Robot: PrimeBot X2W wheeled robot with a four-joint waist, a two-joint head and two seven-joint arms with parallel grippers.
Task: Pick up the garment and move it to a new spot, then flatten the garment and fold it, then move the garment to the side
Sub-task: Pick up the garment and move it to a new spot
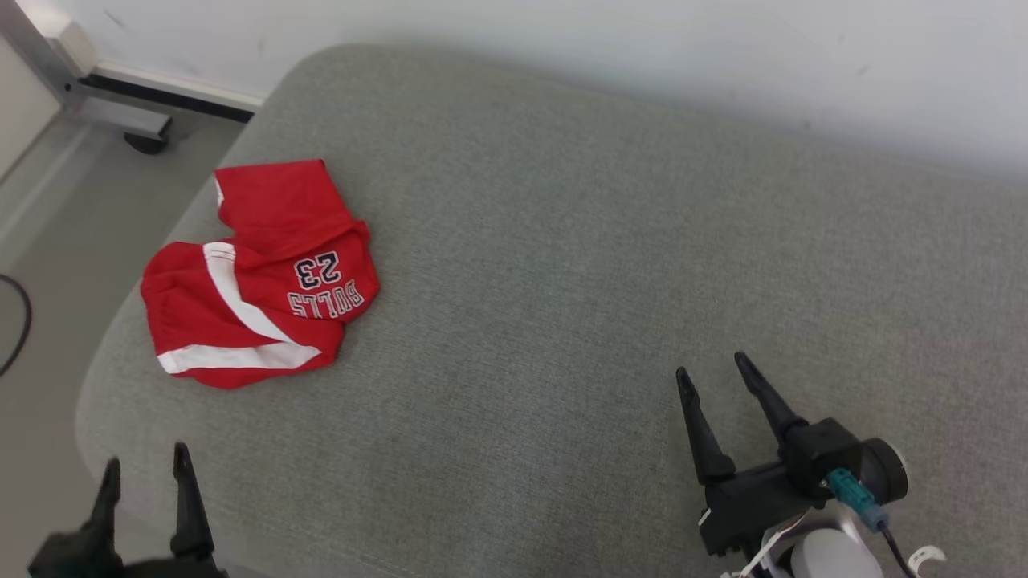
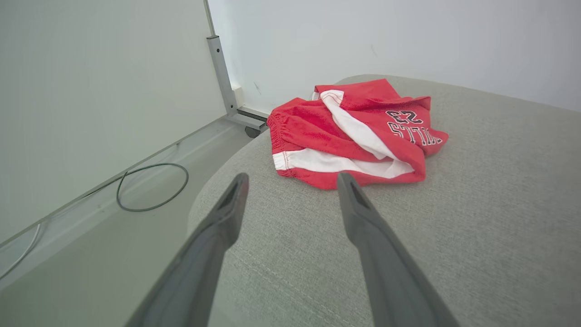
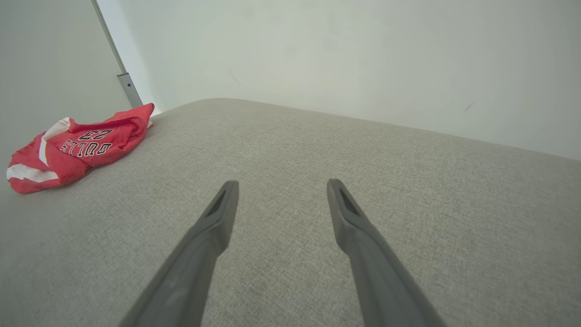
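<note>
Nearest the robot, the left end effector (image 1: 144, 457) hangs over the front-left edge of the grey cushion (image 1: 562, 281), its fingers spread wide and empty. The right end effector (image 1: 711, 365), also wide and empty, is over the cushion's front-right part. Farther on, the red garment (image 1: 265, 281) lies crumpled near the cushion's left edge, with white stripes and "BULLS 23" showing. It is near the left fingers and well apart from the right ones. A white wall (image 1: 642, 48) stands behind.

Cut off at the edges, folded out of sight

The left gripper (image 1: 145, 454) is cropped at the head view's near edge. A floor cable (image 1: 27, 317) leaves its left edge. The crumpled garment (image 1: 265, 269) hides its own lower layers.
</note>
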